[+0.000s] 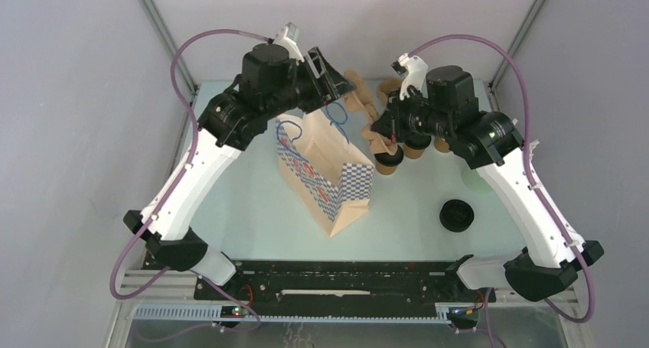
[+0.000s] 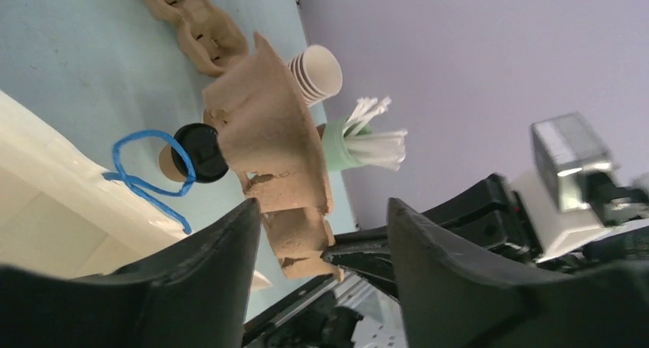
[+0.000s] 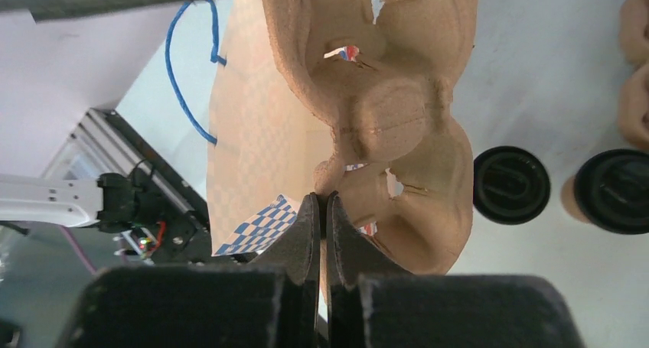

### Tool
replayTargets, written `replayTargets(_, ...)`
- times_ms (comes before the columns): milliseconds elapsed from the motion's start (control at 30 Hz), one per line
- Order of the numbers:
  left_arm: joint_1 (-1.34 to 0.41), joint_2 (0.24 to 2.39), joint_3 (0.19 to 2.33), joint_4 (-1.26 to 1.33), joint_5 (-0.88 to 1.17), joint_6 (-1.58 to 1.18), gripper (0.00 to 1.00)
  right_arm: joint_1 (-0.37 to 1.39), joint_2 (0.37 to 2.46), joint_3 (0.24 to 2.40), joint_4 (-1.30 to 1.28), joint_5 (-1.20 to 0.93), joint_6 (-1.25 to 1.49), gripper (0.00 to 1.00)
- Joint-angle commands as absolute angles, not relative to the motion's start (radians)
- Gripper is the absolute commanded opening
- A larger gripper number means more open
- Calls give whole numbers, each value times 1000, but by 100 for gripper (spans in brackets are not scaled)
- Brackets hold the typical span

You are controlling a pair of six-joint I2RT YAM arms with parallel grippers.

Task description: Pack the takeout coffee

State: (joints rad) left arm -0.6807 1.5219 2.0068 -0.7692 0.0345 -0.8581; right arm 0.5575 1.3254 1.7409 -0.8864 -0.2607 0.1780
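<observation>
Two brown takeout cups with black lids stand to the right of the bag; one (image 1: 389, 162) (image 3: 511, 185) is nearer the bag than the other (image 1: 417, 147) (image 3: 616, 191). One lidded cup (image 2: 200, 153) also shows in the left wrist view. My right gripper (image 1: 383, 126) (image 3: 321, 199) is shut on the rim of a brown pulp cup carrier (image 3: 383, 111) (image 2: 268, 130) and holds it in the air by the bag's open top. The checkered paper bag (image 1: 325, 176) (image 3: 260, 134) stands open in the middle. My left gripper (image 1: 334, 84) (image 2: 321, 210) is open and empty above the bag's far edge, near its blue handle (image 2: 141, 172).
More pulp carriers (image 2: 191, 19) lie at the back. A stack of lidless white cups (image 2: 317, 73) and a green cup of white sticks (image 2: 360, 138) stand behind the held carrier. A loose black lid (image 1: 456, 215) lies at the front right.
</observation>
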Motion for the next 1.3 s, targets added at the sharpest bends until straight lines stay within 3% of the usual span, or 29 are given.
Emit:
replayTargets(0,-724,1489,2054,-770,-54,-915,61,650,1297,1803,-903,-22,70,0)
replayTargets(233,-732,1430,1980,-738,-90,-957,48,759,1302,1827,-913,151,2,0)
replayTargets(467,-736,1446,1968,-730,-58,-988,44,823,1313,1847,-907,190,2,0)
replayTargets(633,-750,1450,1945,-725,-52,-992,48,854,1322,1865,-910,205,2,0)
replayTargets(733,-753,1456,1941,-704,-44,-986,44,872,1329,1870,-911,209,2,0)
replayTargets(967,-752,1459,1938,-695,-38,-962,21,910,1342,1868,-916,211,2,0)
replayTargets(1067,-752,1457,1931,-698,-30,-944,1,920,1344,1865,-917,207,2,0)
replayTargets(1100,-751,1454,1931,-700,-29,-931,0,920,1343,1862,-917,204,2,4)
replayTargets(1267,-740,1434,1926,-682,43,-855,0,899,1278,1802,-911,156,-80,64)
